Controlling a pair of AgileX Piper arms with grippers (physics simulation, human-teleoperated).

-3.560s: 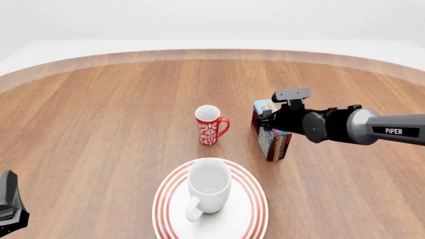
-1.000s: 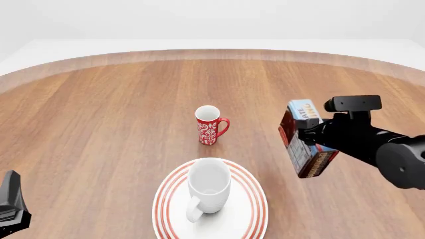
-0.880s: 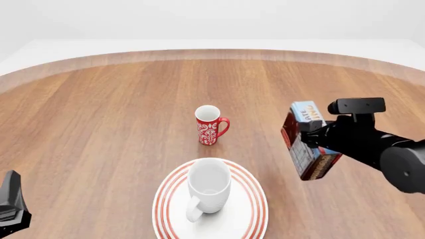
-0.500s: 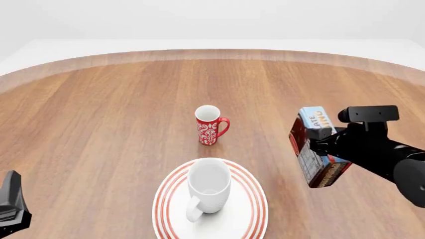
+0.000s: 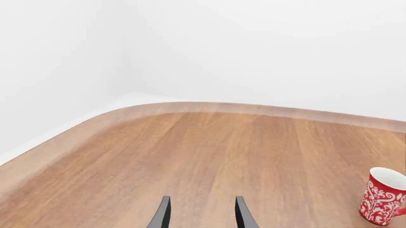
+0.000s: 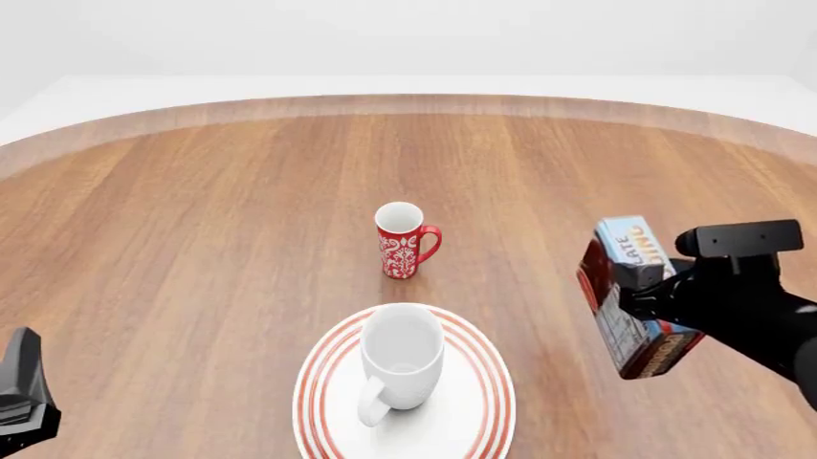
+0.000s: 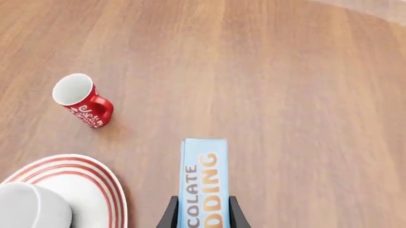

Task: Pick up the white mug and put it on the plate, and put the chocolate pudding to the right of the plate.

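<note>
Our right gripper [image 6: 638, 284] is clamped on the chocolate pudding [image 6: 632, 296], tilted and off the table [image 6: 191, 239], right of the plate [image 6: 485, 402]; the white mug [image 6: 400, 361] sits on that plate; red mug [image 6: 404, 240] behind it; left gripper [image 5: 199, 216] has its fingers spread apart, holding nothing.

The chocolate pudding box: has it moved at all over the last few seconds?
Yes. The chocolate pudding, held in the right gripper, has shifted rightward and nearer the camera, away from the unmoved red mug, now off to the plate's right.
</note>
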